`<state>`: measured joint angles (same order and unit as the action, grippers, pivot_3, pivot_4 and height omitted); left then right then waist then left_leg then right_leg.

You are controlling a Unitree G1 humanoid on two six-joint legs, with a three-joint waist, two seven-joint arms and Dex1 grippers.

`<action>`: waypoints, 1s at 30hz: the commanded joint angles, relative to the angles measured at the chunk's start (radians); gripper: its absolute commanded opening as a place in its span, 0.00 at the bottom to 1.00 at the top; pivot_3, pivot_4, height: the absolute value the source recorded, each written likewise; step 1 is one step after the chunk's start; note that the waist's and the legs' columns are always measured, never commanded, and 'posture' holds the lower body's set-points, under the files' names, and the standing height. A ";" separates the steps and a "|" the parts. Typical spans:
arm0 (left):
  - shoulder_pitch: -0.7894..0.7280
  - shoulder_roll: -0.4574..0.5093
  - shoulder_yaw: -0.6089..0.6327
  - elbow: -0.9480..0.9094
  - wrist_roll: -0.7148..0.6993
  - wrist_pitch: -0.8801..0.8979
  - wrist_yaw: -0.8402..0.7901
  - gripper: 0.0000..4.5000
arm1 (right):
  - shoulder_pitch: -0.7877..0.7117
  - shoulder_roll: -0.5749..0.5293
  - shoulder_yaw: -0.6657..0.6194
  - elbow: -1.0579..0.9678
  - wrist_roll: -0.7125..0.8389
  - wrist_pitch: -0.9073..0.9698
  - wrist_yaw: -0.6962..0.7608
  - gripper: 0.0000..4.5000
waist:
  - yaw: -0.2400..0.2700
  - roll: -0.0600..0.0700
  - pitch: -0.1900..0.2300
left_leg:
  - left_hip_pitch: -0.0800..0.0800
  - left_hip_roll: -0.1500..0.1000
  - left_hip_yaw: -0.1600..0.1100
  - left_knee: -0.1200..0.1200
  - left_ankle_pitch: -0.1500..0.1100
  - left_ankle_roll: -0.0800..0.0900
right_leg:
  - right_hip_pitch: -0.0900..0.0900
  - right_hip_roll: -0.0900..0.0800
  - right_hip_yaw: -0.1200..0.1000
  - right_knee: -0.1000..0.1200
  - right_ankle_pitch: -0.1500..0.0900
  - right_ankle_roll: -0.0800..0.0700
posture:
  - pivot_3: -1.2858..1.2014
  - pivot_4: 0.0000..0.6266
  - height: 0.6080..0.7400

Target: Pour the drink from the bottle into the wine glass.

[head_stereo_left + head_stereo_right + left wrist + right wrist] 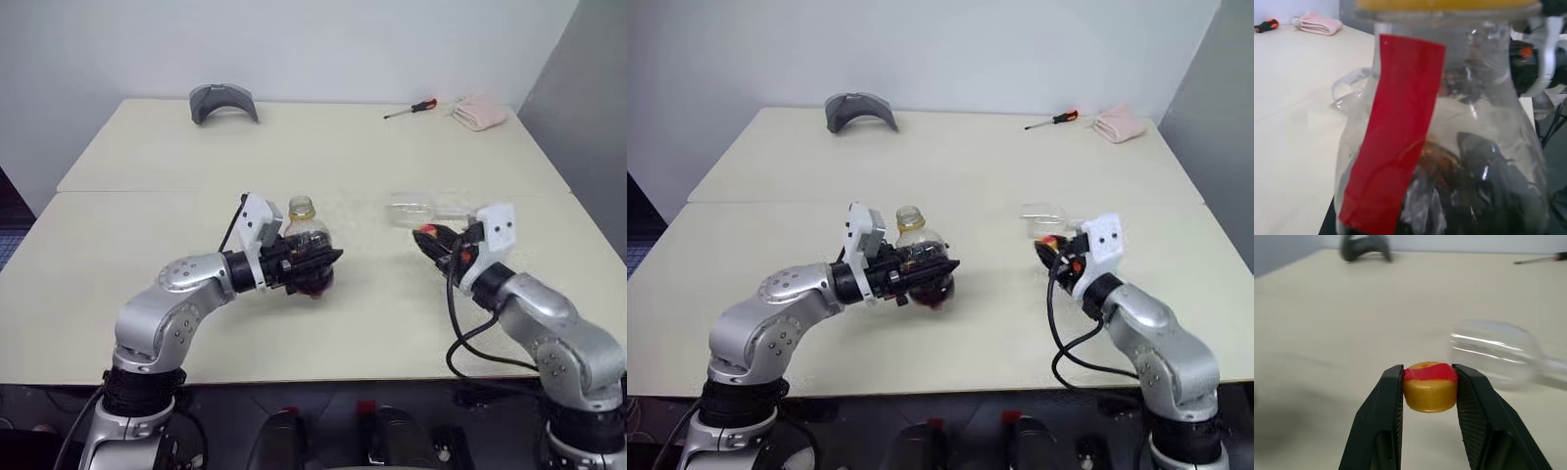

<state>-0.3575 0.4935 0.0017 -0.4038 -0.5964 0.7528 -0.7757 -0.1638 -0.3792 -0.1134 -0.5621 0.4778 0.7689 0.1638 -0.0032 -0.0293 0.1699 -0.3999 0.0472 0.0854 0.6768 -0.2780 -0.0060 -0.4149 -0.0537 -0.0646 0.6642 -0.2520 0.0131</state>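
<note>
Now uncapped | left tool (318, 266) grips clear round plastic bottle (306, 235) | right tool (1429, 394) pinches yellow cap (1430, 387) | clear stemmed wine glass (421, 210) lies toppled on bench (147, 225) | next: drop cap, stand glass.

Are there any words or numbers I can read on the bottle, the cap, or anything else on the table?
None can be read.
The bottle, held in the left gripper: its red strip is plain, with no letters on it.
The yellow cap, held in the right gripper: red tape on top and a faint mark, too blurred to read.
The wine glass, lying on its side on the table: no print.
</note>
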 commanded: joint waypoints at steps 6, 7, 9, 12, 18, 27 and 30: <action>-0.033 0.026 -0.012 -0.020 -0.014 -0.044 -0.048 0.41 | 0.055 0.131 0.029 0.115 -0.194 -0.194 -0.129 0.27 | 0.001 0.000 0.000 | 0.000 -0.001 -0.001 0.000 0.002 -0.001 | 0.000 0.002 0.000 0.001 0.001 0.000 | 0.52 0.24 1.00; -0.041 0.027 -0.013 -0.012 -0.012 -0.047 -0.051 0.41 | 0.058 0.150 0.032 0.145 -0.210 -0.208 -0.141 0.27 | 0.001 0.000 0.000 | 0.000 0.000 -0.002 0.000 0.002 -0.001 | 0.000 0.002 -0.001 0.001 0.001 0.000 | 0.52 0.24 1.00; -0.049 0.028 -0.015 -0.002 -0.009 -0.053 -0.057 0.41 | 0.063 0.184 0.031 0.189 -0.230 -0.223 -0.160 0.27 | 0.001 0.000 0.000 | 0.000 -0.001 -0.001 0.000 0.002 -0.001 | 0.000 0.002 0.000 0.000 0.001 0.000 | 0.52 0.24 1.00; -0.052 0.031 -0.016 -0.001 -0.009 -0.055 -0.062 0.41 | 0.074 0.219 0.019 0.225 -0.248 -0.223 -0.183 0.27 | 0.001 0.000 0.000 | 0.000 -0.001 -0.001 0.000 0.002 -0.001 | 0.000 0.002 0.000 0.000 0.001 -0.001 | 0.52 0.24 1.00; -0.061 0.032 -0.017 0.006 -0.007 -0.057 -0.066 0.41 | 0.085 0.263 -0.021 0.262 -0.246 -0.204 -0.212 0.71 | 0.000 0.000 0.000 | -0.001 -0.001 -0.001 0.000 0.002 -0.001 | 0.000 0.002 0.000 -0.001 0.000 -0.001 | 0.52 0.24 1.00; -0.062 0.034 -0.010 0.014 -0.009 -0.056 -0.066 0.41 | 0.085 0.232 -0.006 0.130 -0.245 -0.121 -0.176 1.00 | 0.000 0.000 0.000 | 0.000 -0.001 -0.001 0.000 0.002 -0.001 | 0.000 0.002 0.000 0.000 0.000 -0.001 | 0.52 0.24 1.00; -0.056 0.037 0.011 0.015 -0.019 -0.042 -0.050 0.41 | 0.078 0.166 -0.008 0.009 -0.217 -0.074 -0.110 1.00 | 0.001 0.001 0.000 | -0.001 -0.001 -0.001 0.000 0.001 -0.001 | 0.000 0.002 0.000 0.000 0.000 -0.001 | 0.52 0.24 1.00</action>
<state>-0.3980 0.5247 -0.0188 -0.3738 -0.5930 0.7186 -0.8349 -0.0716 -0.1921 -0.1141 -0.4566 0.2364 0.6833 0.0169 -0.0027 -0.0287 0.1702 -0.4006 0.0462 0.0843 0.6767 -0.2765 -0.0066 -0.4150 -0.0517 -0.0643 0.6635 -0.2516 0.0124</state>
